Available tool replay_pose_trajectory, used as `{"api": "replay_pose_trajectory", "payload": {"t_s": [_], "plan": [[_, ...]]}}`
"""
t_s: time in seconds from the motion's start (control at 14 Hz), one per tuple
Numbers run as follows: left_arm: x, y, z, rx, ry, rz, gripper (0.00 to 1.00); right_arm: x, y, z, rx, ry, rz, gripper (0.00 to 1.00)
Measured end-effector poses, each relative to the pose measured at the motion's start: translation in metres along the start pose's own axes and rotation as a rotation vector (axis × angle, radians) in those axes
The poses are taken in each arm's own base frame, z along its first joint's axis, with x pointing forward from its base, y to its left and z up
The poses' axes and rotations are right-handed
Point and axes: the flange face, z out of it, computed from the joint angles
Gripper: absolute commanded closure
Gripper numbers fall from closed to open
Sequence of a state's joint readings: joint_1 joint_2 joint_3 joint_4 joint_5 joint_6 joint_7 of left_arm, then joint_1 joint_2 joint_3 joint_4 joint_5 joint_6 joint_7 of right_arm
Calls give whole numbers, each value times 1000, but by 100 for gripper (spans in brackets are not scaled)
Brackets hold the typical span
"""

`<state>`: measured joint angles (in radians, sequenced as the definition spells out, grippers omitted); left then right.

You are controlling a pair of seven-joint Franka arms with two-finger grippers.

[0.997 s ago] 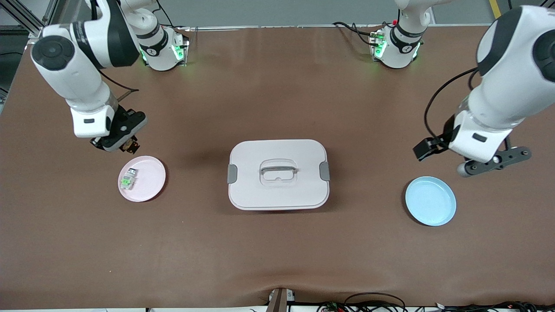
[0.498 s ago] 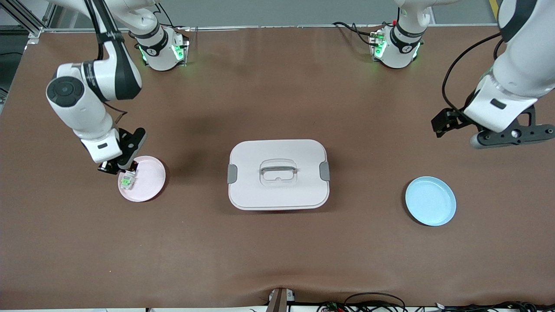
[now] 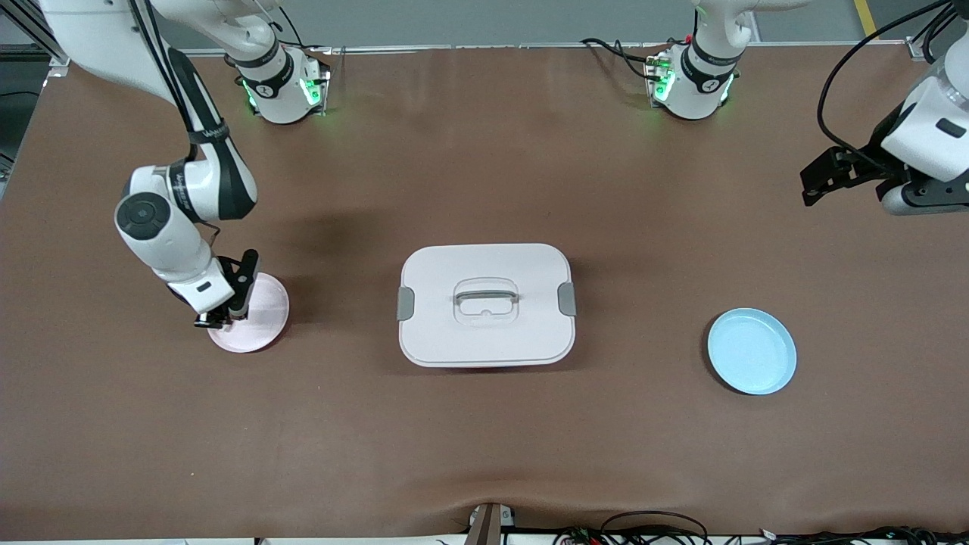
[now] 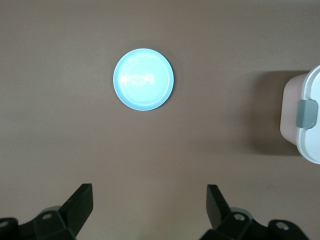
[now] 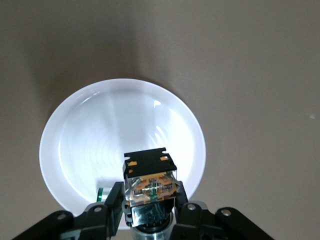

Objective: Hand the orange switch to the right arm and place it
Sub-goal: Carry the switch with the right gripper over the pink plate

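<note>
Brown matte covering spreads over the tabletop [image 3: 484,439], smooth but for a slight ripple at the edge nearest the front camera. At its middle sits a pale, rounded-rectangle lidded box [image 3: 485,304] with grey side clasps and a recessed handle. A glossy round pink plate [image 3: 265,310] lies toward the right arm's end, and a shallow light-blue plate [image 3: 752,350] toward the left arm's end.

The right pincer [image 3: 219,318] is low over the pink plate's rim, its fingers clamped together on the orange switch [image 5: 150,182], a blocky part with a black top and a clear, orange-tinted body. In the right wrist view a sliver of green [image 5: 100,193] peeks out beside the fingers, over the plate.

The left pincer [image 4: 150,207] hangs high over bare tabletop at the left arm's end, its fingers wide apart and holding nothing.

Since a second ago the right pincer has dropped from beside the pink plate down onto it, now hiding the small green-faced part in the front view, while the left arm has drawn up and away from the blue plate toward the table's edge.
</note>
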<state>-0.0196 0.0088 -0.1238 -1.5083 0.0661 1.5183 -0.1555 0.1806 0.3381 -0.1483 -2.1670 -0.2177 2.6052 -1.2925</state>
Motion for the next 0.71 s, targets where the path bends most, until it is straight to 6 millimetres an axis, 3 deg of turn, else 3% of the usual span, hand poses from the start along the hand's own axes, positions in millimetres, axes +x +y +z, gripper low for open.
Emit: {"api": "replay_pose_trajectory", "payload": {"t_s": [0.21, 0.71], "plan": [[-5, -1, -5, 0, 7, -1, 0, 8, -6, 25, 32, -4, -16, 98], [-6, -2, -5, 1, 9, -3, 0, 14, -15, 43, 68, -7, -38, 92]]}}
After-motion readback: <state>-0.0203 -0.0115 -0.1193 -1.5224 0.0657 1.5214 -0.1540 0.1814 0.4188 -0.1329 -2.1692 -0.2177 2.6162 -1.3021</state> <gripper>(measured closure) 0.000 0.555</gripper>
